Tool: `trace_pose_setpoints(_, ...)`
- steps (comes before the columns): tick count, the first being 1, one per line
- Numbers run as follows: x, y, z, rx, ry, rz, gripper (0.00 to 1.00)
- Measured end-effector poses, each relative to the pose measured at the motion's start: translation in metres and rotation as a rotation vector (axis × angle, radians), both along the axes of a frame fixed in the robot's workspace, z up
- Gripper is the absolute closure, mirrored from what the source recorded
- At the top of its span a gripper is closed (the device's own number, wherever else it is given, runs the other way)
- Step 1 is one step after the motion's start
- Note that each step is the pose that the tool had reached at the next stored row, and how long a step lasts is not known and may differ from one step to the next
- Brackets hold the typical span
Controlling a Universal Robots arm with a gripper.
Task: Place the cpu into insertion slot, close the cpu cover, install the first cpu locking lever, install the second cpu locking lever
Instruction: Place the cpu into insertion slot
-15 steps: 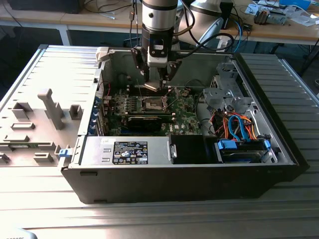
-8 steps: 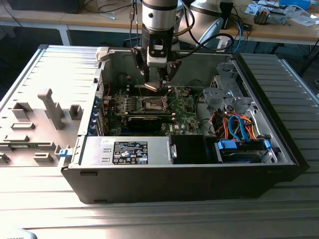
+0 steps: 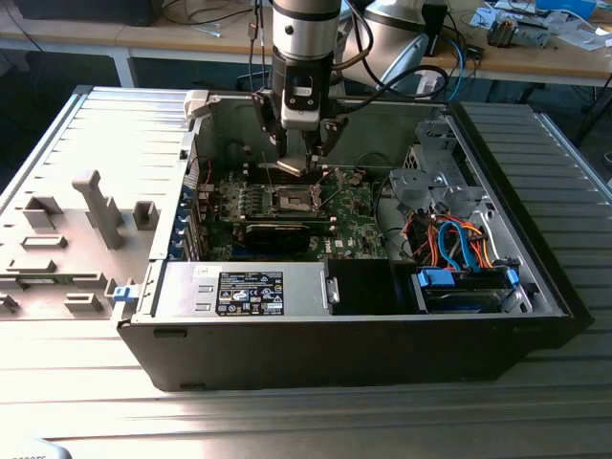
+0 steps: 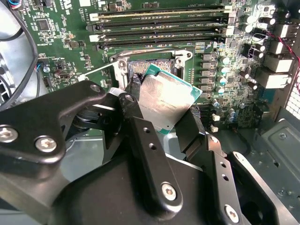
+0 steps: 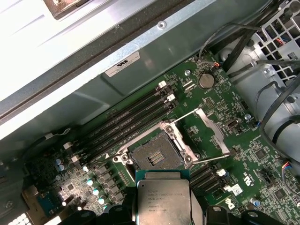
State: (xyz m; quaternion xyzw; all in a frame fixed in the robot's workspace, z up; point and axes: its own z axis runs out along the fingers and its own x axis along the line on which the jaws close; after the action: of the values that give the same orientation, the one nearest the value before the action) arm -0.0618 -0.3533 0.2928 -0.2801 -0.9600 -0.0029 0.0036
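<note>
Close above the dark, silver-rimmed square insertion slot (image 5: 154,157): flat silvery-grey square cpu (image 5: 163,201), black fingers (image 4: 139,124) clamping opposite edges, underside left free to seat.

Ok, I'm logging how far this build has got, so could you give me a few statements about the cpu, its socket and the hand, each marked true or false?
1. The hand grips the cpu between its fingers. True.
2. The cpu already sits in the insertion slot. False: the slot is bare, its contacts exposed, and the cpu is in the hand, off the board.
3. The cpu cover is shut over the slot. False: it is swung open and stands to one side of the slot.
4. Long black slots run along one side of the insertion slot. True.
</note>
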Motion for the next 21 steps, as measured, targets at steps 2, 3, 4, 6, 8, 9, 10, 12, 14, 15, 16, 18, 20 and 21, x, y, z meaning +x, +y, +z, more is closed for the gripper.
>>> trace_pose_setpoints(2,0.0000,0.0000,0.0000,0.0000,0.0000,0.000,0.45)
trace_pose_setpoints(3,0.0000,0.0000,0.0000,0.0000,-0.0001,0.000,0.45)
trace_pose_setpoints(4,0.0000,-0.0001,0.0000,0.0000,-0.0001,0.000,0.45)
trace_pose_setpoints(6,0.0000,-0.0001,0.0000,0.0000,-0.0001,0.000,0.45)
trace_pose_setpoints(8,0.0000,-0.0002,0.0000,-0.0010,0.0000,-0.001,0.45)
trace_pose_setpoints(9,0.0001,-0.0002,-0.0001,-0.0031,-0.0001,-0.004,0.45)
trace_pose_setpoints(10,0.0000,-0.0001,0.0000,-0.0076,0.0000,-0.005,0.45)
trace_pose_setpoints(12,0.0000,-0.0001,0.0000,-0.0103,0.0000,-0.009,0.45)
trace_pose_setpoints(14,0.0000,-0.0001,0.0000,-0.0106,0.0001,-0.022,0.45)
trace_pose_setpoints(15,0.0000,-0.0001,0.0000,-0.0107,0.0001,-0.024,0.45)
trace_pose_setpoints(16,0.0000,-0.0001,0.0000,-0.0108,0.0001,-0.028,0.45)
trace_pose_setpoints(18,0.0000,-0.0001,-0.0001,-0.0112,0.0001,-0.034,0.45)
trace_pose_setpoints(20,0.0000,-0.0001,-0.0001,-0.0117,0.0001,-0.038,0.45)
trace_pose_setpoints(21,0.0000,-0.0001,-0.0001,-0.0122,0.0001,-0.041,0.45)
